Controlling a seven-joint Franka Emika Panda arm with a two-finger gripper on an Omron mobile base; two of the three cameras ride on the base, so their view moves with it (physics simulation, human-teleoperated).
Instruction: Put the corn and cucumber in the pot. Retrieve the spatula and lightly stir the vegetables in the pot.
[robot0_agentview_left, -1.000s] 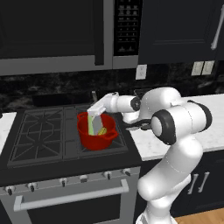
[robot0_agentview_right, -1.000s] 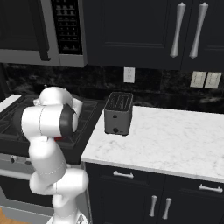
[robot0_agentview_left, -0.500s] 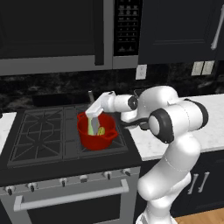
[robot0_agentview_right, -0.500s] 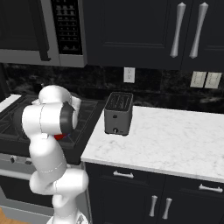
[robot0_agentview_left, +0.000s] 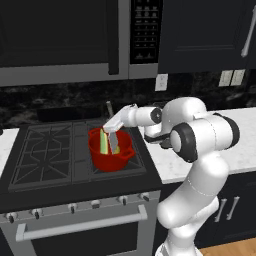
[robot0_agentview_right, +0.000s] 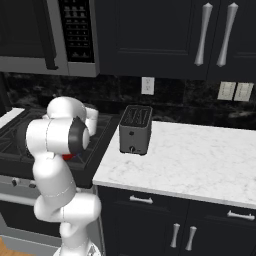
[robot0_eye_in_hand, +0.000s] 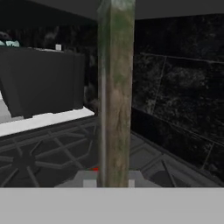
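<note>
The red pot (robot0_agentview_left: 111, 154) stands on the right part of the stove, and a sliver of it (robot0_agentview_right: 70, 156) peeks out past my arm. Inside it the light green cucumber (robot0_agentview_left: 103, 142) leans against the left wall. The corn is mostly hidden. The spatula (robot0_agentview_left: 113, 140) stands nearly upright with its grey blade down in the pot and its handle tip poking up behind my hand. My gripper (robot0_agentview_left: 112, 127) hovers just over the pot's rim, shut on the spatula handle. That handle (robot0_eye_in_hand: 114, 96) runs as a tall bar between my fingertips (robot0_eye_in_hand: 89, 178).
The black gas stove (robot0_agentview_left: 45, 152) spreads left of the pot, with a microwave (robot0_agentview_left: 60, 40) overhead. A dark toaster (robot0_agentview_right: 136, 129) sits on the white marble counter (robot0_agentview_right: 200, 155) to the right. Dark backsplash lies close behind the pot.
The spatula has shifted and turned a little in the pot, its handle tip now rising above my hand. The pot stays where it was.
</note>
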